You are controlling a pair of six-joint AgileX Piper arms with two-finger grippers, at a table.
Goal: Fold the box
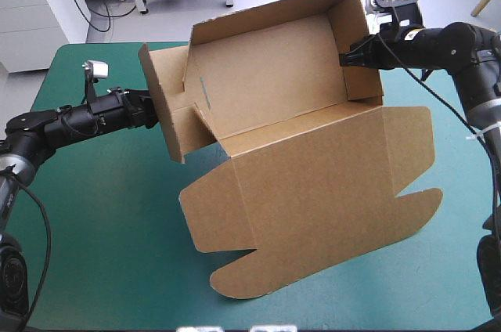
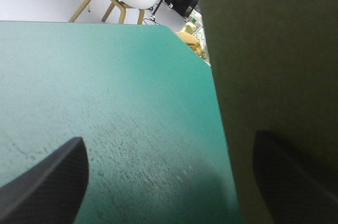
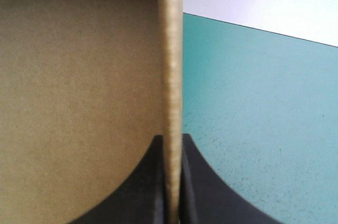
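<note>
Two side walls of the brown box [image 1: 313, 175] stand raised at the far middle of the teal-green table [image 1: 94, 230], its lid flat toward the near edge, so raising and tucking the walls seems the step in hand. The right gripper [image 1: 348, 58] has its black fingers clamped on the right wall [image 1: 356, 34]. The left gripper [image 1: 147, 109] has its fingers apart, one against the outer face of the left wall [image 1: 164, 105]. Next, the left wall likely needs pushing upright and its flap tucking inward, with the right side steadied.
</note>
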